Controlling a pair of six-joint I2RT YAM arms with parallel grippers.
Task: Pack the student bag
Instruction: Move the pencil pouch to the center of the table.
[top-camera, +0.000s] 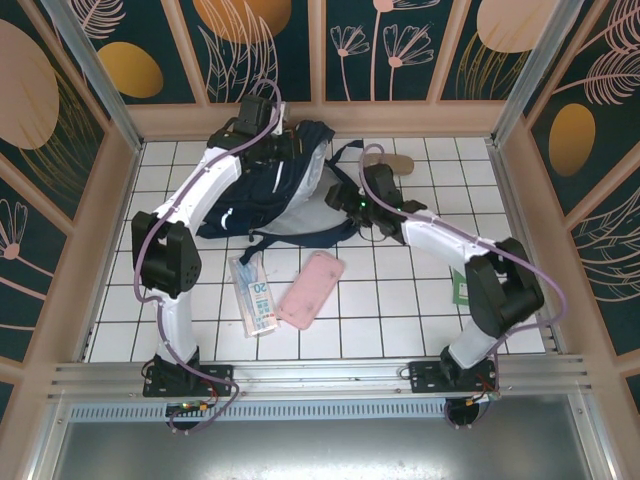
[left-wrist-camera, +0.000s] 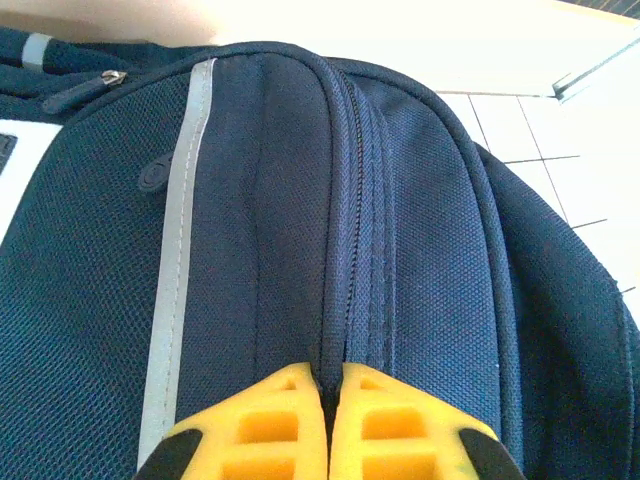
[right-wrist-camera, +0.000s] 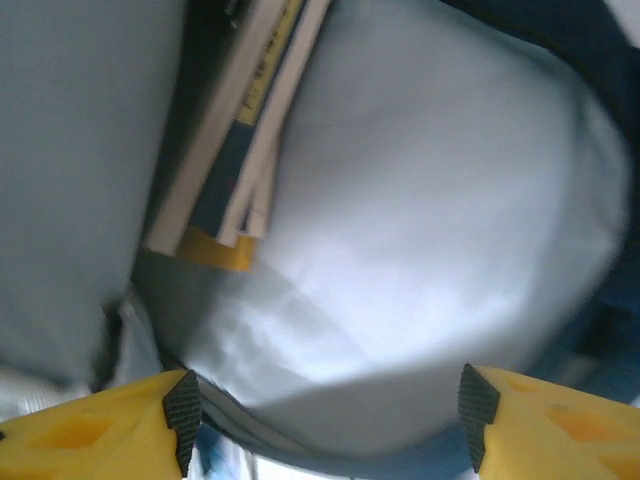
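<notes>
Student bag (top-camera: 270, 190) lies at the tabletop's (top-camera: 400, 300) far edge, left of centre, with both hands on it.
Left hand (left-wrist-camera: 330, 400) is pinched shut on the student bag's zipper seam. Right hand (right-wrist-camera: 325, 405) is spread wide at the bag's mouth, gripping nothing, with grey lining and books (right-wrist-camera: 235, 160) ahead.
</notes>
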